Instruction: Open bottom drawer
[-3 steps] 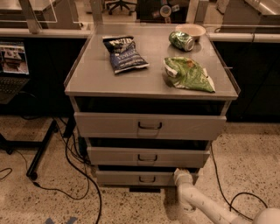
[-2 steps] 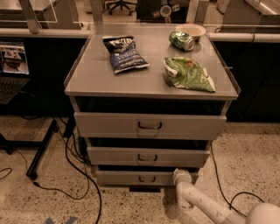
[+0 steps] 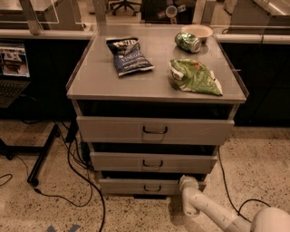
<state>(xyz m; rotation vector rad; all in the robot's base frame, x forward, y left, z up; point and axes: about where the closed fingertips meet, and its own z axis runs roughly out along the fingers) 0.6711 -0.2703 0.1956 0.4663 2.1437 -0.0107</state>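
My tool (image 3: 187,182) sits low at the right end of the bottom drawer (image 3: 131,186), lowest of three; open or closed, I cannot tell. Pulling step, I judge: next it must draw the drawer further out.

**Robotics lab bay in an office space**

Reads as a lab inside an office, not a home. Evidence:

- A grey metal drawer cabinet (image 3: 154,86) stands alone on a speckled terrazzo floor (image 3: 258,163).
- Loose black cables (image 3: 74,165) trail over the floor beside and behind it.
- An open laptop (image 3: 11,74) sits on a dark bench at left, with a black stand leg (image 3: 43,156) below it.
- Long pale-edged worktops run behind the cabinet, and an office chair base (image 3: 124,4) shows at the top.
- The cabinet top holds snack items: a blue chip bag (image 3: 129,56), a green chip bag (image 3: 195,77), a green can (image 3: 188,42) on its side and a pale bowl (image 3: 198,31).
- A white robot arm (image 3: 213,210) enters from bottom right. Its gripper (image 3: 186,182) sits low, at the right end of the bottom drawer (image 3: 136,186) front.
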